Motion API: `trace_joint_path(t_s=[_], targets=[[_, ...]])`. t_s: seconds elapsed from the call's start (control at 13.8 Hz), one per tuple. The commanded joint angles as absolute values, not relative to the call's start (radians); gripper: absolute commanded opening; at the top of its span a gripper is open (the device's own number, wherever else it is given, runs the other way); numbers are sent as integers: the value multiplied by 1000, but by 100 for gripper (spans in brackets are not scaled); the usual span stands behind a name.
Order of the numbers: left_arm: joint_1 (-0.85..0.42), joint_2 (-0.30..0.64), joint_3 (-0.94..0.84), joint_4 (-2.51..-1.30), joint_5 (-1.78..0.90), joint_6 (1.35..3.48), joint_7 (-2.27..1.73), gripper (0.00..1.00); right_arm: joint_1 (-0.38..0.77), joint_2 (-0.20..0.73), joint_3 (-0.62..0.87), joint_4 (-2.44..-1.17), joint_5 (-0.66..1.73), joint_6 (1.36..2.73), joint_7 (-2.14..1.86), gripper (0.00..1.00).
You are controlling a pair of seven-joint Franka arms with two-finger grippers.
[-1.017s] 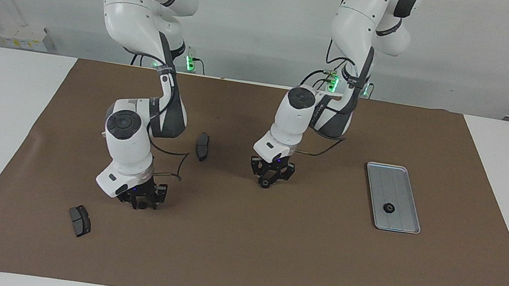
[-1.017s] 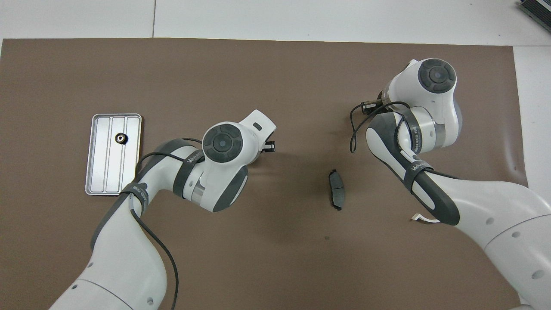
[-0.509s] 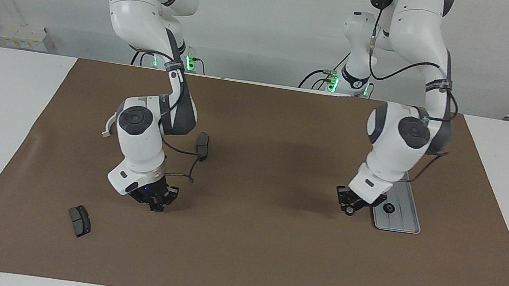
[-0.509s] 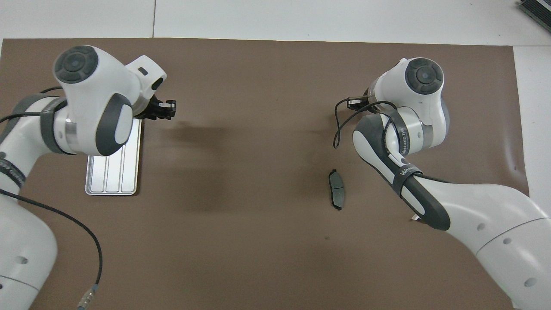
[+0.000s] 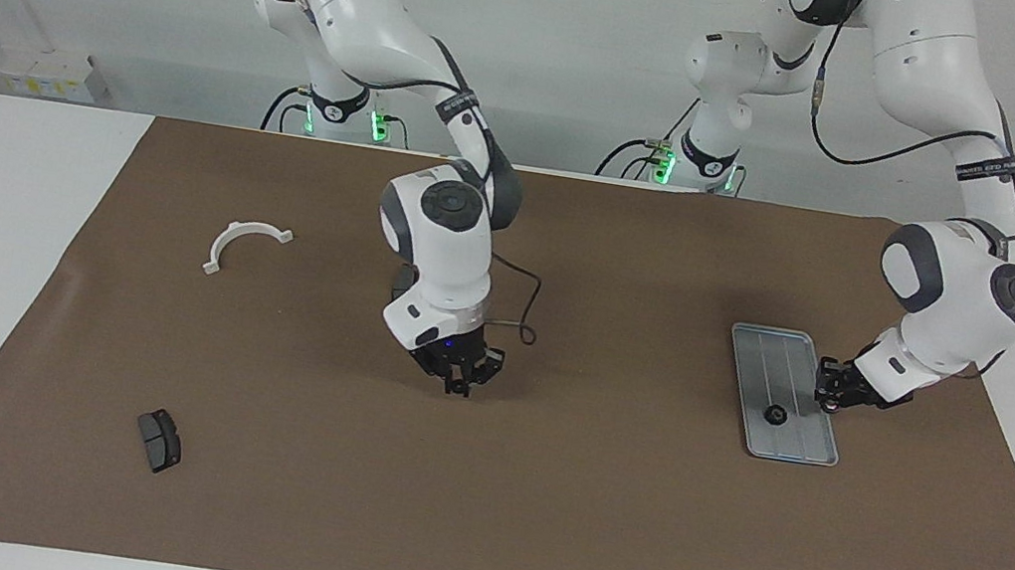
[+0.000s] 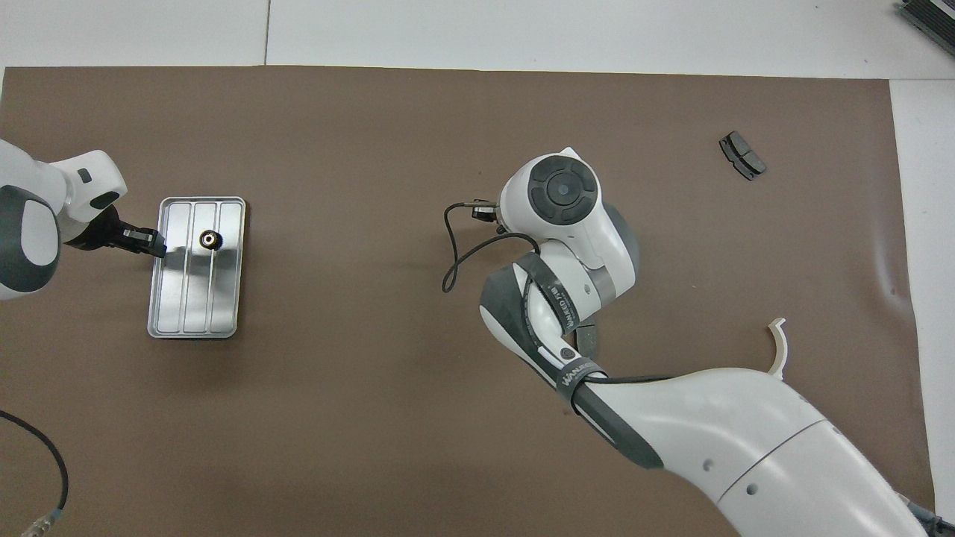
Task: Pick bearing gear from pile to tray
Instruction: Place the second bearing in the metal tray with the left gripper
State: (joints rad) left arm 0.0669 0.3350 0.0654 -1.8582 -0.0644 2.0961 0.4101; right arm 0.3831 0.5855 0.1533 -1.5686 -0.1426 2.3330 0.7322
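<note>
Resting in the tray point(image 5: 820, 450), one gear point(image 5: 777, 415); left claw point(image 5: 832, 398) grips another above its rim; right claw point(image 5: 457, 380) hangs partly open mid-desk.

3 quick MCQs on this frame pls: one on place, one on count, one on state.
1. Where is the left claw?
A) over the white half-ring bracket
B) at the edge of the flat ribbed silver-grey metal tray
C) over the dark grey brake pad

2. How many small black round gears lie in the tray?
A) none
B) one
C) three

3. The right claw, over the bare brown mat, is:
A) partly open
B) wide open
C) out of view

Key:
1 B: its tip sits at the tray's rim toward the left arm's end of the table.
2 B: a single gear lies on the ribs.
3 A: its fingertips stand a little apart.
</note>
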Motion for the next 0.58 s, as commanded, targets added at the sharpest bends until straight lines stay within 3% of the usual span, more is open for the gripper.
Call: trace_joint_path(t_s=[0.0,0.15,0.36,0.44,0.51], targets=[[61,261,52,-1986,-69,2173,422,69,437,577,152,-1577,-147,2319,804,0],[54,261,52,-1987,-69,2183,419,98,459,578,152,-1589,-149,2322,818,0],[28,267,45,-1948,-72,2251,385,100,488,558,152,-1638,-149,2322,828,8],[-9,268,44,-1939,-77,2273,309,100,491,554,152,-1650,-149,2319,830,19],[-47,275,44,-1922,-77,2286,194,100,491,552,152,-1658,-149,2319,830,47]])
